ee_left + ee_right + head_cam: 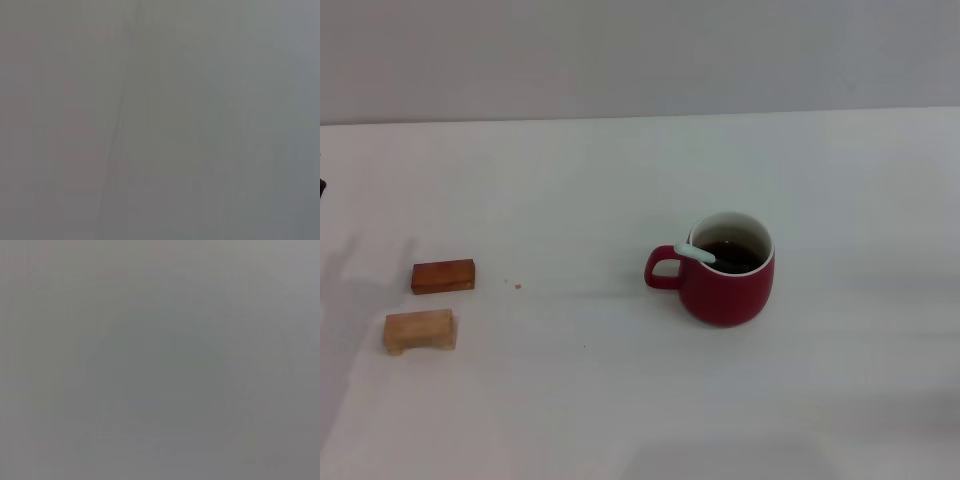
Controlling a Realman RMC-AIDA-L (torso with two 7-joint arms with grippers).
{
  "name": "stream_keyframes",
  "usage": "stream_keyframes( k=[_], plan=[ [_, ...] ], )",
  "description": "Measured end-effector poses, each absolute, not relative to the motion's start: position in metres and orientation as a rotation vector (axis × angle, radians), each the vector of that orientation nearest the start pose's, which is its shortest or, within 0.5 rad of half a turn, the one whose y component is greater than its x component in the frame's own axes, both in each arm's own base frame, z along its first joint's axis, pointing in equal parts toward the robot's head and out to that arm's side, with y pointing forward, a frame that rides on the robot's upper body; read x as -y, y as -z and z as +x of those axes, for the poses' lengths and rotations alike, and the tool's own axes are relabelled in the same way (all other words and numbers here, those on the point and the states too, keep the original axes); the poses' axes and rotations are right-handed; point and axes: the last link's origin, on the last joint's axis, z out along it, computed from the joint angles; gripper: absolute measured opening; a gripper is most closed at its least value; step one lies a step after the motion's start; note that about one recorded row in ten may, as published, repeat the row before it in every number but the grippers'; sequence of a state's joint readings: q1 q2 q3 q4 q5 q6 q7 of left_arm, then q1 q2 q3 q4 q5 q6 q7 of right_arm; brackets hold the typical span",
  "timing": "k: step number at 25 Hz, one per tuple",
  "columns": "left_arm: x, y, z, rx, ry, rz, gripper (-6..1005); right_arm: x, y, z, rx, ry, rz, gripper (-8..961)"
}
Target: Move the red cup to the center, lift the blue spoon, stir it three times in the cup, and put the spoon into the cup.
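Note:
The red cup (725, 272) stands upright near the middle of the white table (620, 400) in the head view, its loop handle pointing left and dark liquid inside. The blue spoon (697, 253) rests in the cup, its pale handle leaning over the rim on the handle side; its bowl is hidden in the liquid. Only a dark tip of the left gripper appears at the left edge of the head view. Both wrist views show only plain grey with no object in them.
Two small wooden blocks lie at the left of the table: a darker reddish block (443, 276) and, nearer me, a lighter block (419, 331). A grey wall runs behind the table's far edge.

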State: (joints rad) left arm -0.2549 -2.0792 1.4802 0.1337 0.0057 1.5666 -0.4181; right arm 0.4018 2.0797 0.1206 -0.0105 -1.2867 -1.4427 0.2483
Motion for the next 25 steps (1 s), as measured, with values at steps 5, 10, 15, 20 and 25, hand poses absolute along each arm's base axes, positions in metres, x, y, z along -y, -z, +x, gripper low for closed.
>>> stream_keyframes(
  k=[5,10,15,20,25],
  plan=[
    [-0.266,-0.032,-0.339,0.442,1.012,-1.478,743,-0.312,-0.056,0.359,-0.428,-0.69,-1.231,12],
    [-0.269,-0.031,-0.338,0.445,1.007,-1.484,743,-0.321,-0.058,0.358,-0.441,-0.668,-1.207,14],
    [-0.271,-0.031,-0.337,0.445,1.008,-1.489,743,-0.332,-0.059,0.354,-0.444,-0.664,-1.22,17],
    [-0.269,-0.031,-0.338,0.447,1.009,-1.487,743,-0.334,-0.06,0.351,-0.432,-0.677,-1.214,142],
    [-0.269,-0.031,-0.337,0.443,1.013,-1.486,743,-0.33,-0.061,0.354,-0.439,-0.676,-1.193,173]
  ],
)
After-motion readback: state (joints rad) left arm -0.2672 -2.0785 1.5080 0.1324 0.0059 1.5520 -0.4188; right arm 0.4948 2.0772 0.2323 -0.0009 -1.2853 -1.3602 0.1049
